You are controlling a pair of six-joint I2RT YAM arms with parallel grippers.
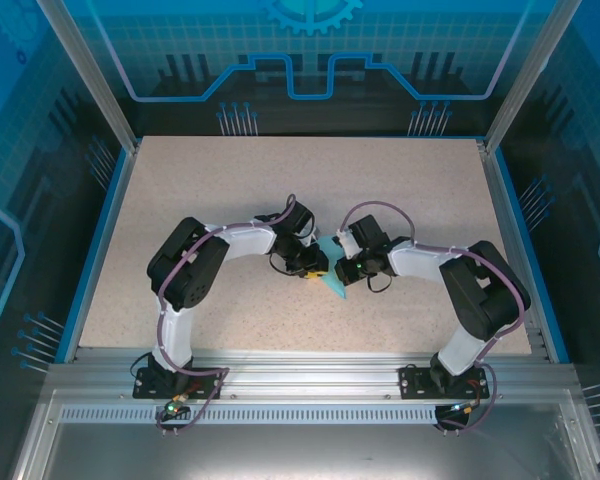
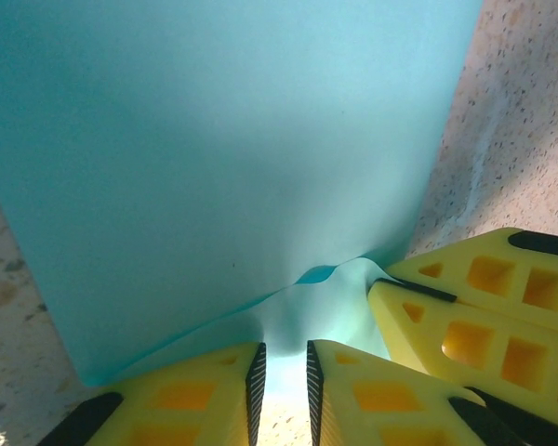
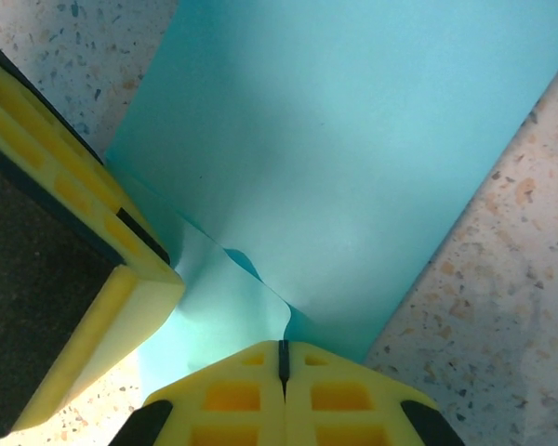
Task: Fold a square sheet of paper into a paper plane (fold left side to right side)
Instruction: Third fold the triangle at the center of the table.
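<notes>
Nearest the right wrist camera, we see the right gripper [image 3: 281, 372] clenched, its jaws meeting on a raised lip of the square sheet of paper [image 3: 353, 139]. Nearest the left wrist camera, the left gripper [image 2: 285, 386] shows a narrow gap between its pads, and the buckled paper edge rises just in front of that gap. We cannot tell whether this gripper clamps the sheet or merely stands against it.

The two grippers sit just beside each other at the same edge of the sheet, where the paper lifts into a small wave. Beyond that wave, the light-blue sheet lies flat on the speckled table [image 1: 180, 190]. From above, it sits near the table's middle, between the two wrists and largely covered by them.

We judge the step in hand to be the opening fold: an edge is lifted, and no crease shows yet.

The next move calls for the following:
1. Confirm one firm hold on the lifted edge.
2. Carry that edge across to the opposite side without dragging the sheet.
3. Align the edges before pressing.
</notes>
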